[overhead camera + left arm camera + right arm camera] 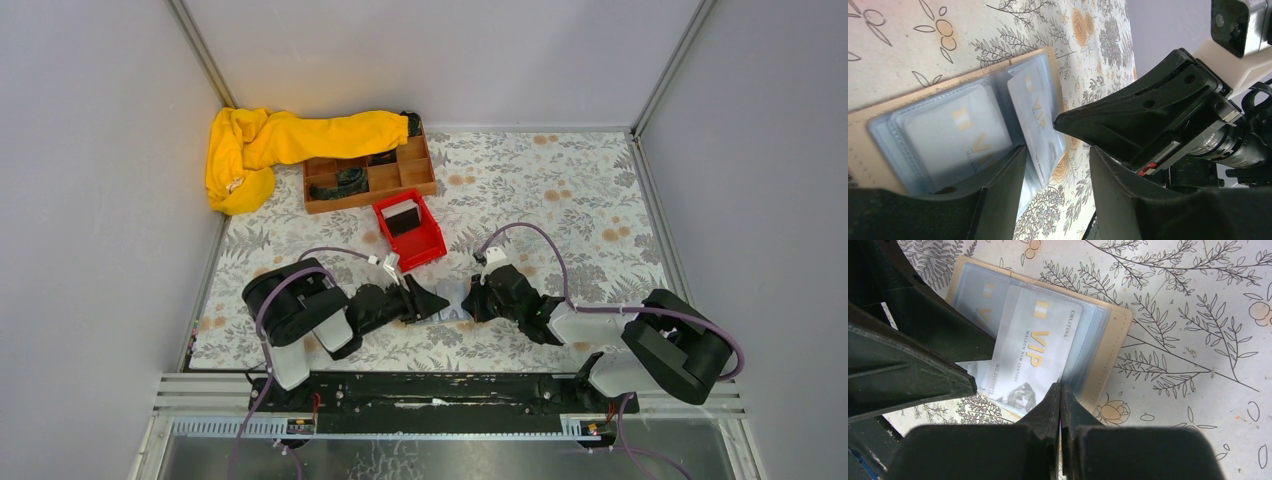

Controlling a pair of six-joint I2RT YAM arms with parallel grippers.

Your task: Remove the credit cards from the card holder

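The card holder (1108, 347) lies open on the flowered cloth, sleeve side up, between both grippers (455, 300). Its clear sleeves hold a whitish VIP card (955, 135). Another whitish credit card (1035, 347) sticks halfway out of a sleeve, tilted. My left gripper (1058, 200) is open, and this card's lower corner (1040, 160) lies between its fingers, close to one finger (998, 190) and apart from the other. My right gripper (1060, 390) is shut with nothing in it, its tips on the holder's right edge against the card.
A red bin (425, 245) with a dark card (402, 216) in it stands just beyond the grippers. Behind it are a brown wooden compartment tray (385, 180) and a yellow cloth (290, 140). Grey walls close the table on three sides.
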